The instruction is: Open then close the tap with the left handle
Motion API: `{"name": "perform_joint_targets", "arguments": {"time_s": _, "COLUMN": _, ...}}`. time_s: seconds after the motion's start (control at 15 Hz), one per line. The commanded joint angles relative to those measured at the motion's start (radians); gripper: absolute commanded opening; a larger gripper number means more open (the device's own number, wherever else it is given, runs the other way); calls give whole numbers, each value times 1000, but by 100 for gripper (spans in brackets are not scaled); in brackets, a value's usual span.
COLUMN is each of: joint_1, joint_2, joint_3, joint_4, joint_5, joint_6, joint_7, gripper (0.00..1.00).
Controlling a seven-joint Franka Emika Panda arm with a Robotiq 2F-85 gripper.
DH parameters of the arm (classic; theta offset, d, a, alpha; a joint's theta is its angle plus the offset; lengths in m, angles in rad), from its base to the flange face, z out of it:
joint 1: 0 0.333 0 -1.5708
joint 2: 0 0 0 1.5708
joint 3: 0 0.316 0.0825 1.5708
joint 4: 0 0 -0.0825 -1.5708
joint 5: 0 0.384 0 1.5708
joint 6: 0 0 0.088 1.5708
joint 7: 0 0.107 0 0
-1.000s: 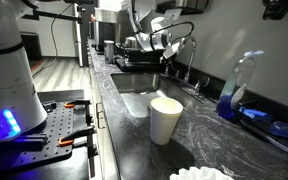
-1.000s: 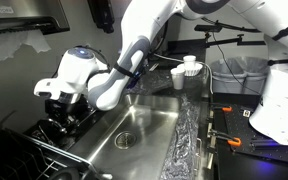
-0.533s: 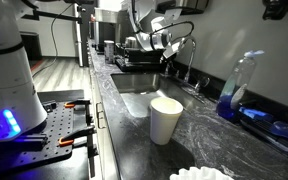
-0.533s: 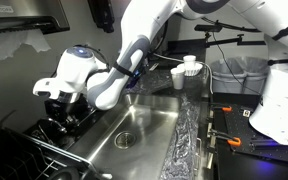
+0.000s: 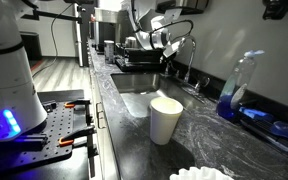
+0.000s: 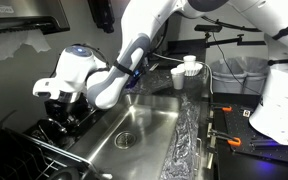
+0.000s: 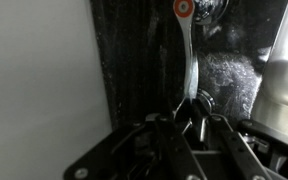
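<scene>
In the wrist view the left handle (image 7: 189, 55) is a slim chrome lever with a red dot at its far end. It runs down to its free end between my fingers. My gripper (image 7: 194, 122) is closed narrowly around the lever's near end. In an exterior view the tap (image 5: 191, 45) arches over the sink's back edge, with my gripper (image 5: 166, 44) just beside it. From the opposite side, my wrist and gripper (image 6: 62, 105) hang low at the counter's back and hide the handle.
A white paper cup (image 5: 166, 120) stands on the dark counter by the sink (image 5: 134, 98); it also shows far off (image 6: 189, 68). A blue-liquid bottle (image 5: 238, 88) stands by the wall. A dish rack (image 6: 24, 155) sits beside the steel sink (image 6: 144, 130).
</scene>
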Motion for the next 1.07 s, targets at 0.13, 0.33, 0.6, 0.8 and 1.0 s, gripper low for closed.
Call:
{"name": "perform_joint_targets", "arguments": {"time_s": 0.13, "joint_1": -16, "joint_2": -109, "joint_3": 9, "joint_4": -126, "joint_5": 2, "joint_6": -48, "joint_7": -51, "gripper": 7}}
{"name": "perform_joint_targets", "arguments": {"time_s": 0.33, "joint_1": -14, "joint_2": -140, "joint_3": -1, "joint_4": -168, "joint_5": 0, "joint_6": -51, "joint_7": -57, "gripper": 7}}
{"name": "perform_joint_targets", "arguments": {"time_s": 0.6, "joint_1": -17, "joint_2": -159, "joint_3": -3, "joint_4": -195, "joint_5": 3, "joint_6": -45, "joint_7": -71, "gripper": 7}}
{"name": "perform_joint_targets", "arguments": {"time_s": 0.8, "joint_1": -12, "joint_2": -159, "joint_3": -10, "joint_4": -190, "joint_5": 3, "joint_6": -28, "joint_7": -74, "gripper": 7}}
{"name": "perform_joint_targets", "arguments": {"time_s": 1.0, "joint_1": -15, "joint_2": -159, "joint_3": -8, "joint_4": -188, "joint_5": 5, "joint_6": -24, "joint_7": -76, "gripper": 7}}
